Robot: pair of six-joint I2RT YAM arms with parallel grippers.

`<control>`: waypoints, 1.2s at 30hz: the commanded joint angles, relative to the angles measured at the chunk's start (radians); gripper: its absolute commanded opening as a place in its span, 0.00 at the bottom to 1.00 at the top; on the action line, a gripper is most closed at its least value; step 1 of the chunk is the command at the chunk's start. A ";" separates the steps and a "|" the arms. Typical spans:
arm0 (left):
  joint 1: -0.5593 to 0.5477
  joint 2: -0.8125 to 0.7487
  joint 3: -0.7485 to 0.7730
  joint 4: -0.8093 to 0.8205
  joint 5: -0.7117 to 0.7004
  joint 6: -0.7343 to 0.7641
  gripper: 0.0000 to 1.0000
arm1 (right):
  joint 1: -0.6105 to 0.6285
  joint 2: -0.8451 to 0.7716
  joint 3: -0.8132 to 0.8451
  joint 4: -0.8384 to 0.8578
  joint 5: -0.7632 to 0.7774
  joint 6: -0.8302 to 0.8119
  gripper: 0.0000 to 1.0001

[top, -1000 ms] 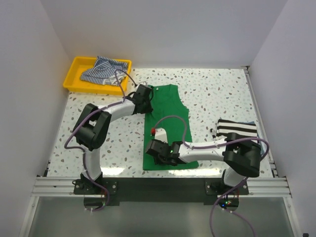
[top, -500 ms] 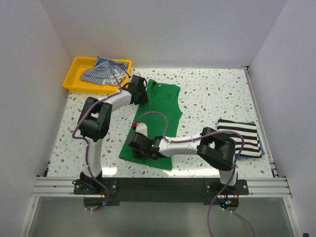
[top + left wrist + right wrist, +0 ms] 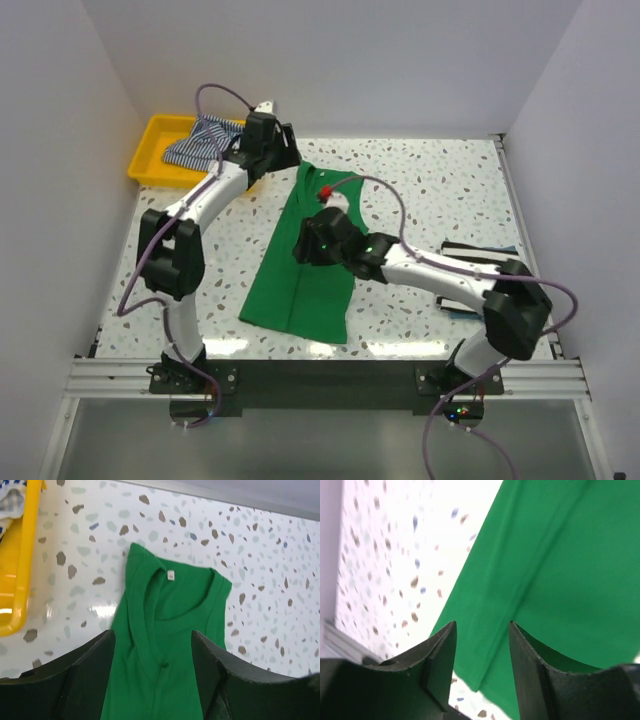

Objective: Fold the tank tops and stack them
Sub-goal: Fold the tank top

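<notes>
Both jaws parted, empty, green tank top (image 3: 300, 295) on speckled table (image 3: 440, 180), white walls (image 3: 330, 60)

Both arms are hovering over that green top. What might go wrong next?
The green tank top lies slanted with a long crease down it, so a fold may come out crooked. The right arm crosses over the black-and-white striped top and might drag it. The left arm's cable loops near the yellow tray and might snag.

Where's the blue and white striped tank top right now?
In the top view, the blue-and-white striped tank top lies bunched in the yellow tray at the far left corner of the table.
</notes>
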 commanded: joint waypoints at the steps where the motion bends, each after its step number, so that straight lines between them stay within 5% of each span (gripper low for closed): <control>1: -0.046 -0.186 -0.139 0.001 0.032 -0.004 0.66 | -0.157 -0.121 -0.076 -0.081 -0.042 -0.061 0.48; 8: -0.316 -0.419 -0.493 0.038 -0.005 -0.063 0.58 | -0.488 -0.083 -0.089 -0.106 -0.155 -0.194 0.44; 12: -0.537 -0.495 -0.677 0.084 -0.025 -0.136 0.54 | -0.559 0.042 -0.031 -0.075 -0.206 -0.254 0.43; 17: -0.741 -0.466 -0.724 0.073 -0.056 -0.206 0.53 | -0.567 0.175 0.068 -0.075 -0.205 -0.274 0.43; 23: -0.855 -0.427 -0.736 0.044 -0.108 -0.257 0.55 | -0.572 0.259 0.095 -0.062 -0.180 -0.268 0.43; 36: -1.011 -0.253 -0.629 -0.149 -0.319 -0.314 0.53 | -0.581 0.311 0.062 -0.023 -0.152 -0.239 0.16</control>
